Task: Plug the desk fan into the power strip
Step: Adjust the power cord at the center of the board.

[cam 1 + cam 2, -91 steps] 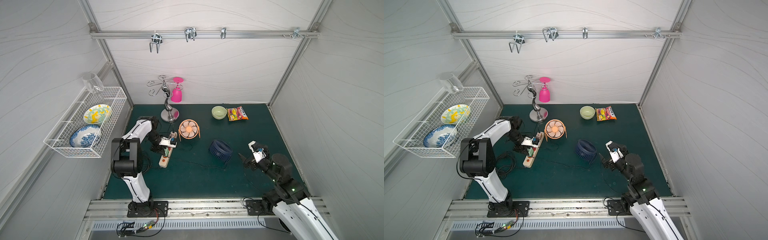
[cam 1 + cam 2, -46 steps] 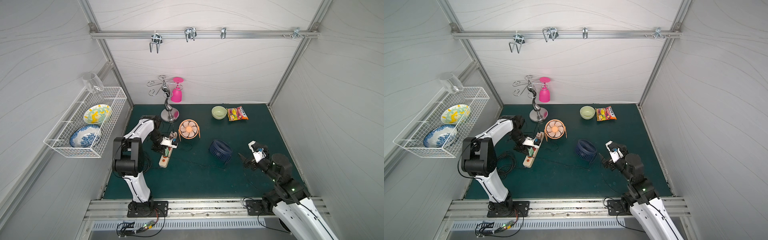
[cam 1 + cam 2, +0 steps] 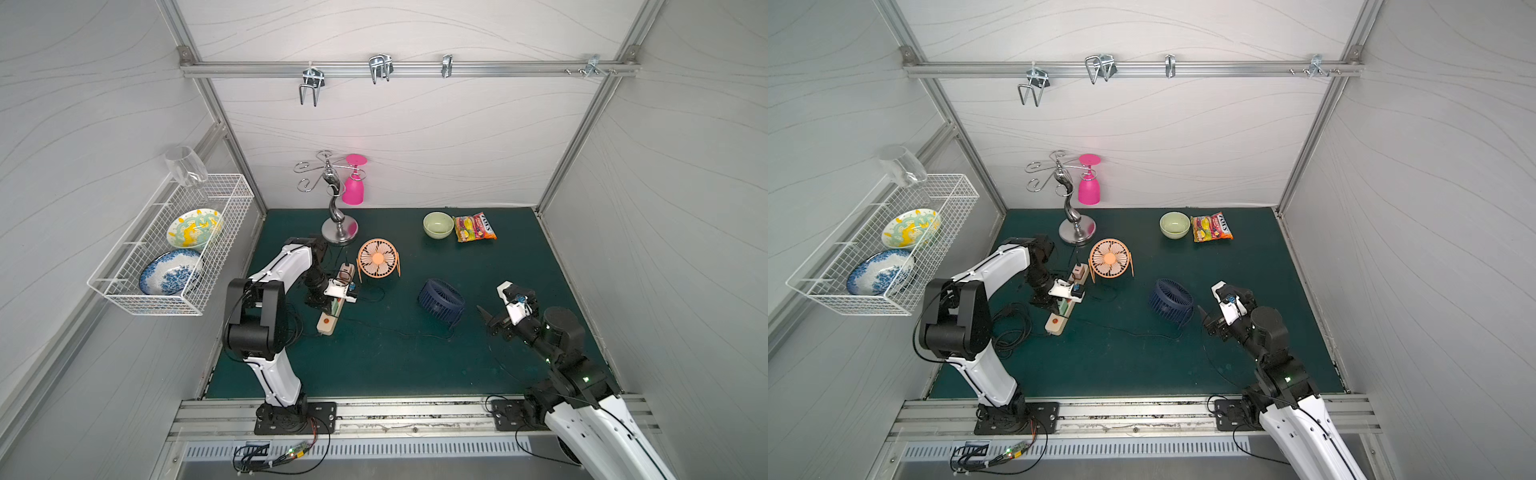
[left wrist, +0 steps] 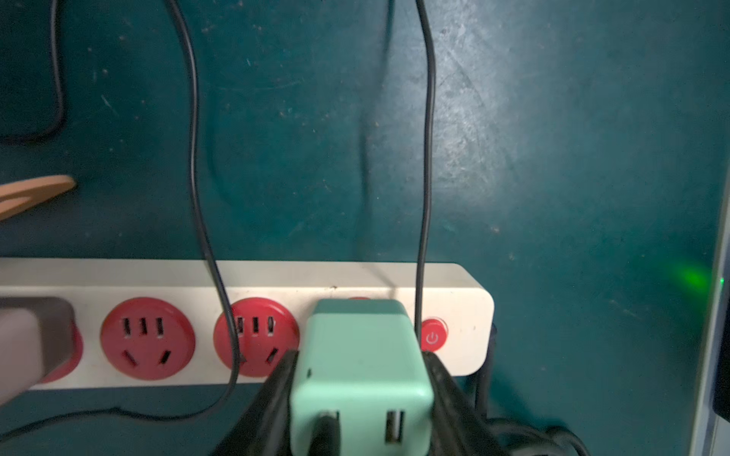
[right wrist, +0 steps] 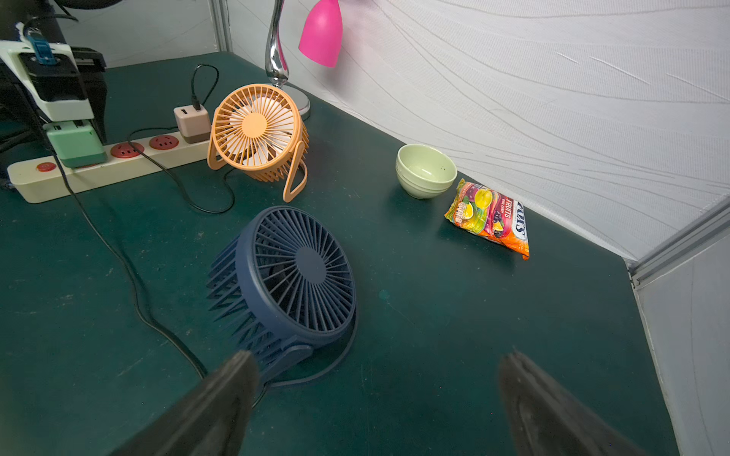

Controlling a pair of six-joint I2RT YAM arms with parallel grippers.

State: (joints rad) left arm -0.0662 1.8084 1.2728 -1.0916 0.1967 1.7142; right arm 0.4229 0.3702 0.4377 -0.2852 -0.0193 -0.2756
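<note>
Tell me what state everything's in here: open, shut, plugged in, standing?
power strip: two sockets free
left gripper: shut on the mint-green charger
mint-green charger: on the power strip socket beside the switch
beige charger: plugged into the end socket
right gripper: open, empty
blue fan: standing, face tilted up
orange fan: upright
green bowl: upright, empty
pink goblet: hanging upside down

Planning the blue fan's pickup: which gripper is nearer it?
Right. The right gripper hangs open just beside the blue fan; the left gripper is farther off, shut on the green adapter at the power strip.
</note>
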